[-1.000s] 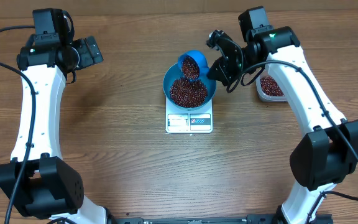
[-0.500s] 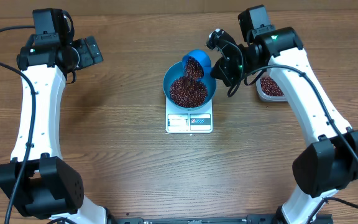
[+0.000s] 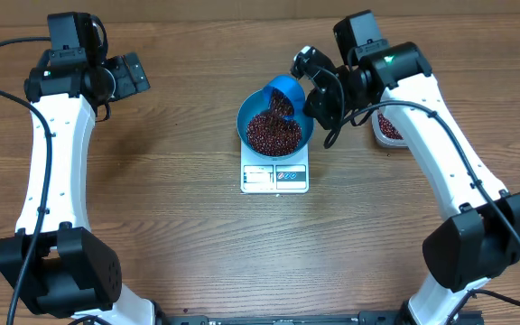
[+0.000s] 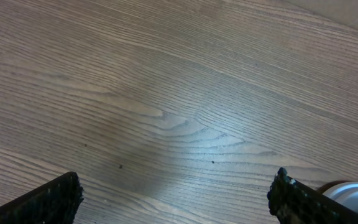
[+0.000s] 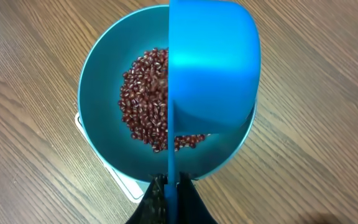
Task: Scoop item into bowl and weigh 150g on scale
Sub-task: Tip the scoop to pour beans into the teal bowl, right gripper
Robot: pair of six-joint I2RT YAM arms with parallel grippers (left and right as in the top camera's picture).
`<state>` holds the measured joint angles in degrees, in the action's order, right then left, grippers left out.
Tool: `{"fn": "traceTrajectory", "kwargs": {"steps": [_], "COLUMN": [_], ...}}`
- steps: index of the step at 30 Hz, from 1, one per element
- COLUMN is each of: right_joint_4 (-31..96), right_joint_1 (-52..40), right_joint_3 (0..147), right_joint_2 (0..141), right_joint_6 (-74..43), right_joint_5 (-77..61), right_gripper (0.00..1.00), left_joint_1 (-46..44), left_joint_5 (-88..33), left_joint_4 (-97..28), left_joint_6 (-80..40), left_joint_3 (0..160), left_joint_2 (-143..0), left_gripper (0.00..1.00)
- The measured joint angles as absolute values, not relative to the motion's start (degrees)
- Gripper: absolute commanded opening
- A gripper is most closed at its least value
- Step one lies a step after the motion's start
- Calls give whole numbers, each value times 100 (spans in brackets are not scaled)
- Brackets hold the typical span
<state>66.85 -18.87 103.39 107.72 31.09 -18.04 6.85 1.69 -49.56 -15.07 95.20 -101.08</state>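
Note:
The bright blue bowl [image 3: 243,122] stands on the white scale [image 3: 274,177] at mid-table, with a heap of dark red-brown beans [image 3: 272,134] in it. My right gripper [image 3: 311,91] is shut on the handle of a small blue scoop [image 3: 286,89], which is tipped on its side over the bowl's far right rim. In the right wrist view the scoop [image 5: 213,62] covers the right half of the bowl [image 5: 95,124], the beans [image 5: 143,106] show to its left, and the gripper [image 5: 173,188] clamps the thin handle. My left gripper [image 3: 134,74] is open at the far left over bare wood.
A clear tub [image 3: 389,129] of beans sits right of the scale, partly hidden under the right arm. The left wrist view has only wood grain between its two fingertips [image 4: 50,199]. A corner of the scale [image 5: 126,182] peeks out beneath the bowl.
The right gripper has rolled the scoop further onto its side and shifted it slightly toward the far right; beans have fallen from it into the bowl. The left arm has not moved.

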Motion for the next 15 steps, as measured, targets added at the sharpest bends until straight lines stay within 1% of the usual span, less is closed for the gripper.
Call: {"fn": "traceTrajectory", "kwargs": {"steps": [15], "right_joint_4": [6521], "right_joint_1": [-1916], "right_joint_3": [10342], "right_joint_2": [10772], "right_joint_6": [3138], "right_joint_5": [-1605], "right_gripper": [4], "left_joint_1": [685], "left_joint_5": [169], "left_joint_4": [-4956], "left_joint_6": [-1507], "left_joint_3": [9520], "left_joint_2": [-10108], "left_gripper": [100]}}
